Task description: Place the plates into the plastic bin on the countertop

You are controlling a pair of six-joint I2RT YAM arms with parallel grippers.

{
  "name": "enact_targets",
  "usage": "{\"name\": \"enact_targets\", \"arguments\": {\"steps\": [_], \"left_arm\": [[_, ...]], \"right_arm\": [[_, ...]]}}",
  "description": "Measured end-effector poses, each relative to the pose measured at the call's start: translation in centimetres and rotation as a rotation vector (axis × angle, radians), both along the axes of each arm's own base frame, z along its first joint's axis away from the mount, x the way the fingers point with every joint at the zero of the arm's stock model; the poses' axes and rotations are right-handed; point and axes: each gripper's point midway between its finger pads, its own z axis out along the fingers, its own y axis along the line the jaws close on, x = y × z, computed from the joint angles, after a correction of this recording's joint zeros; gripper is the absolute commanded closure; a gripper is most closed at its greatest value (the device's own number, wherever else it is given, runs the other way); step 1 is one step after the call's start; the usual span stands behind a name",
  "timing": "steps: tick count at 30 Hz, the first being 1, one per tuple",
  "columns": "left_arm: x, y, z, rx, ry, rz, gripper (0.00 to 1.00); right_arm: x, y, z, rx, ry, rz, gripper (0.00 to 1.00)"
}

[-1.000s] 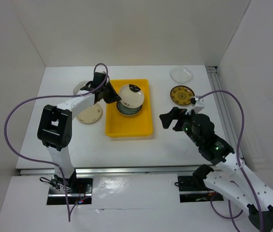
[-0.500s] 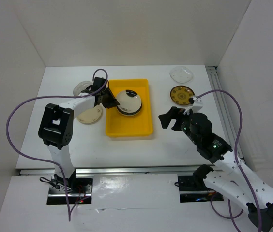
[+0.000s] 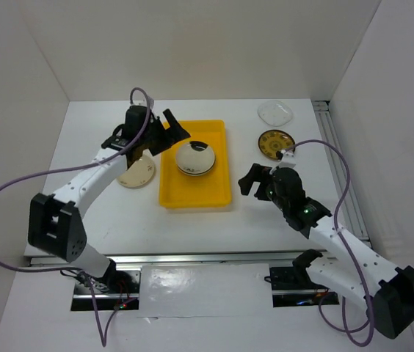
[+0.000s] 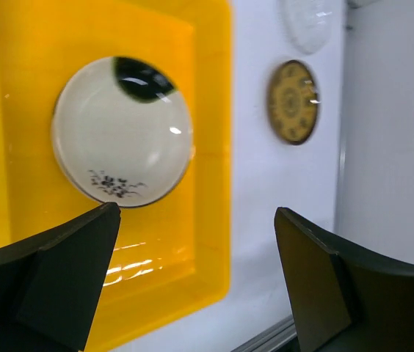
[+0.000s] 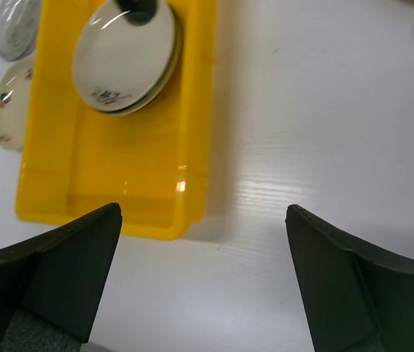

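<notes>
Hovering at 10 o'clock of yellow plastic bin [image 3: 196, 195]: left gripper [image 3: 172, 134], wide, empty; cream plate [image 3: 194, 158] lies inside. Right gripper [image 3: 255, 182], wide, empty: judged best to take brown gold-patterned plate [image 3: 275, 143], its 1 o'clock, by rim

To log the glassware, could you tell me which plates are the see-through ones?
The clear plate at the far right, just behind the gold-patterned plate, and the other clear one at the far left.

Near half of the yellow bin [image 3: 194, 195] is unoccupied; the stacked cream plate [image 3: 195, 157] fills its far half. Bare worktop [image 3: 244, 214] right of the bin is partly blocked by the right claw [image 3: 255, 182]. The left claw [image 3: 169, 138], fingers spread, overhangs the bin's far-left rim
</notes>
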Motion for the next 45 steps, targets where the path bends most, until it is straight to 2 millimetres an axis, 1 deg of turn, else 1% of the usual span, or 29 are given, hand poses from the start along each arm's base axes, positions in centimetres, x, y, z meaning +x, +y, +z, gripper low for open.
{"name": "enact_targets", "arguments": {"steps": [2,3,5,7,8,10,12,13,14,16,18,20,23,24,27,30,31,32,35,37,38,39,40,41,42,45], "left_arm": [[-1.0,-0.1,3.0,-0.011,-0.073,-0.020,0.00],[-1.6,-0.1,4.3,-0.014,-0.106,-0.030,0.00],[-3.0,0.3,5.8,-0.011,-0.146,-0.040,0.00],[-4.5,1.1,6.2,0.009,-0.161,-0.039,0.00],[-5.3,1.6,6.2,0.018,-0.163,-0.036,0.00],[-7.0,2.9,5.6,0.043,-0.153,-0.027,0.00],[-8.3,4.6,4.7,0.060,-0.136,-0.005,0.00],[-8.9,5.5,4.2,0.073,-0.124,0.008,0.00],[-9.4,6.5,3.7,0.078,-0.109,0.025,0.00],[-10.4,8.2,2.7,0.087,-0.083,0.058,0.00],[-11.3,9.6,2.0,0.101,-0.066,0.081,0.00],[-12.2,10.4,1.3,0.107,-0.045,0.093,0.00],[-13.1,11.4,0.8,0.119,-0.027,0.096,0.00],[-13.4,11.9,0.7,0.127,-0.024,0.097,0.00],[-14.0,13.1,0.0,0.140,-0.006,0.113,0.00],[-14.4,14.2,-1.0,0.145,0.024,0.126,0.00],[-14.6,14.6,-1.4,0.141,0.036,0.132,0.00],[-14.7,14.9,-1.6,0.143,0.044,0.134,0.00],[-14.9,15.7,-1.8,0.137,0.056,0.145,0.00],[-14.9,16.0,-1.8,0.133,0.053,0.144,0.00],[-14.9,16.0,-1.8,0.130,0.053,0.144,0.00],[-14.9,16.0,-1.8,0.127,0.053,0.142,0.00],[-14.9,16.0,-1.8,0.124,0.054,0.141,0.00],[-14.9,16.0,-1.8,0.121,0.055,0.138,0.00],[-14.9,16.0,-1.8,0.117,0.057,0.139,0.00],[-14.8,16.3,-2.1,0.107,0.069,0.147,0.00]], "right_arm": [[1.1,-1.3,-1.7,0.003,0.031,-0.055,0.00],[1.8,-2.3,-2.5,0.012,0.050,-0.090,0.00],[3.7,-5.2,-4.0,0.045,0.073,-0.186,0.00],[5.5,-9.2,-5.5,0.104,0.088,-0.309,0.00],[6.1,-11.3,-6.3,0.131,0.099,-0.371,0.00],[6.9,-14.7,-8.1,0.197,0.119,-0.468,0.00],[7.5,-16.4,-9.8,0.241,0.143,-0.514,0.00],[7.9,-16.8,-10.6,0.262,0.154,-0.526,0.00],[8.1,-17.1,-11.3,0.274,0.167,-0.530,0.00],[9.3,-17.5,-12.0,0.305,0.157,-0.532,0.01],[11.0,-17.7,-12.0,0.325,0.133,-0.523,0.03],[13.0,-18.1,-11.8,0.334,0.109,-0.520,0.03],[15.9,-18.7,-11.8,0.337,0.090,-0.515,0.09],[17.0,-19.0,-11.9,0.336,0.088,-0.516,0.14],[20.0,-19.7,-12.1,0.332,0.081,-0.516,0.20],[22.0,-20.2,-12.5,0.326,0.089,-0.516,0.39],[22.3,-20.3,-12.8,0.325,0.099,-0.519,0.45],[22.5,-20.3,-13.1,0.326,0.104,-0.518,0.53],[22.7,-20.4,-13.6,0.329,0.133,-0.519,0.53],[22.9,-20.4,-13.7,0.326,0.146,-0.520,0.56],[23.0,-20.5,-13.8,0.324,0.150,-0.519,0.60],[23.1,-20.5,-13.8,0.323,0.156,-0.519,0.69],[23.3,-20.6,-14.0,0.316,0.162,-0.519,0.84],[23.2,-20.6,-14.3,0.312,0.176,-0.524,0.90],[23.2,-20.6,-14.6,0.320,0.185,-0.525,0.99],[23.2,-20.6,-14.6,0.322,0.194,-0.523,1.00]]}}
